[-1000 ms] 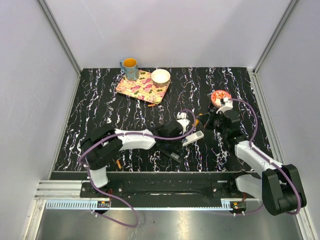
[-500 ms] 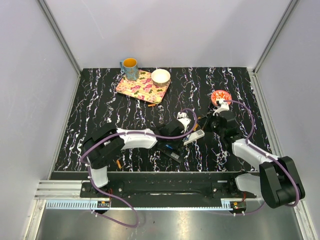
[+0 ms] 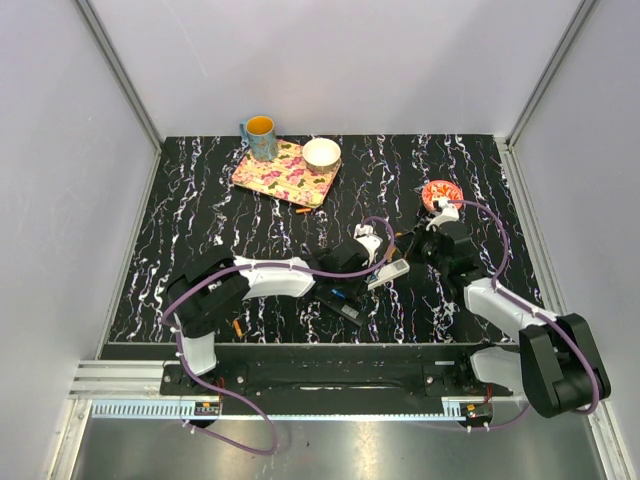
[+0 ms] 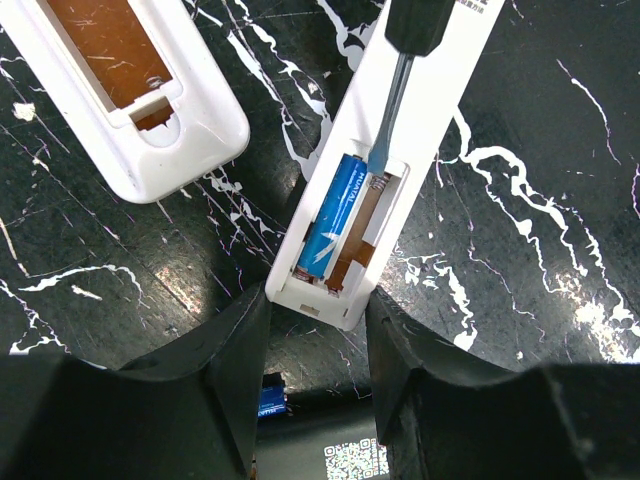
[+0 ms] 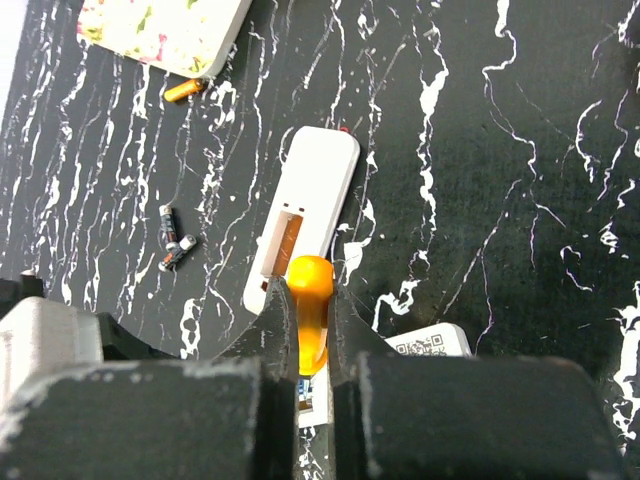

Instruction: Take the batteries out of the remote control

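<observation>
Right hand (image 3: 414, 246) nearer the remote (image 3: 390, 272)

batt (image 4: 330, 225) in remote (image 4: 435, 110), bowl (image 3: 321, 153) on tray (image 3: 280, 172)

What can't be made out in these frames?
- Left wrist: screwdriver handle cut off by top edge; loose blue battery mostly hidden behind left gripper.
- Right wrist: screwdriver blade hidden behind right gripper.
- Top external: white remote compartment contents too small.

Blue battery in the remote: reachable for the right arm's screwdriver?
Likely yes: the blue battery lies uncovered in the remote; the screwdriver in the right hand has its tip beside it; the left hand grips only the remote's end.
</observation>
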Robot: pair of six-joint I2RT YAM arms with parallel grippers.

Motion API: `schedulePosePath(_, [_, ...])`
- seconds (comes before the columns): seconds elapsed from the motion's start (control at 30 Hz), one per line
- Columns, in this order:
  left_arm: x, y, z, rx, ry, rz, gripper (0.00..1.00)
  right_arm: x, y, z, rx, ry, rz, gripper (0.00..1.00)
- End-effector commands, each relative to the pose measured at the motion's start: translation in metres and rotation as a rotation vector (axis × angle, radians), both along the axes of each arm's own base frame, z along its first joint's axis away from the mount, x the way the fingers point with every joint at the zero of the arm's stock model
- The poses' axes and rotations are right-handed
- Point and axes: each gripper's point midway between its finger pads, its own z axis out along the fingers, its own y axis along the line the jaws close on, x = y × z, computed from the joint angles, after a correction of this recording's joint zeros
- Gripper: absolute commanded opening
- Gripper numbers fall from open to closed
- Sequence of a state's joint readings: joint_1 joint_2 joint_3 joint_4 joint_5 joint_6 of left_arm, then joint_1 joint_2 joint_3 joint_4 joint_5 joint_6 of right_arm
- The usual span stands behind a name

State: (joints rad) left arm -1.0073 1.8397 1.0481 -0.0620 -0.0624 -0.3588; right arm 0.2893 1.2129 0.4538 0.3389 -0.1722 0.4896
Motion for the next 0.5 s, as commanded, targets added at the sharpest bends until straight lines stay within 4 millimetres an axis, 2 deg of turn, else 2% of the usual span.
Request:
schedulePosePath(0.0, [0.0, 0.006, -0.014, 0.045, 0.014, 0.007, 0.18, 0.004, 0.0, 0.034, 0.004, -0.13, -0.001, 0.0])
schedulePosePath(0.17, [0.0, 0.007, -0.016, 0.048, 0.015, 0.007, 0.18, 0.003, -0.001, 0.035, -0.001, -0.158, 0.005, 0.0])
schedulePosePath(0.3, [-0.001, 0.007, -0.017, 0.049, 0.017, 0.006, 0.17, 0.005, -0.001, 0.018, -0.016, -0.12, 0.006, 0.0])
schedulePosePath(0.47, [-0.002, 0.01, -0.019, 0.053, 0.022, 0.011, 0.18, 0.008, -0.001, 0.008, -0.029, -0.088, 0.0, 0.0])
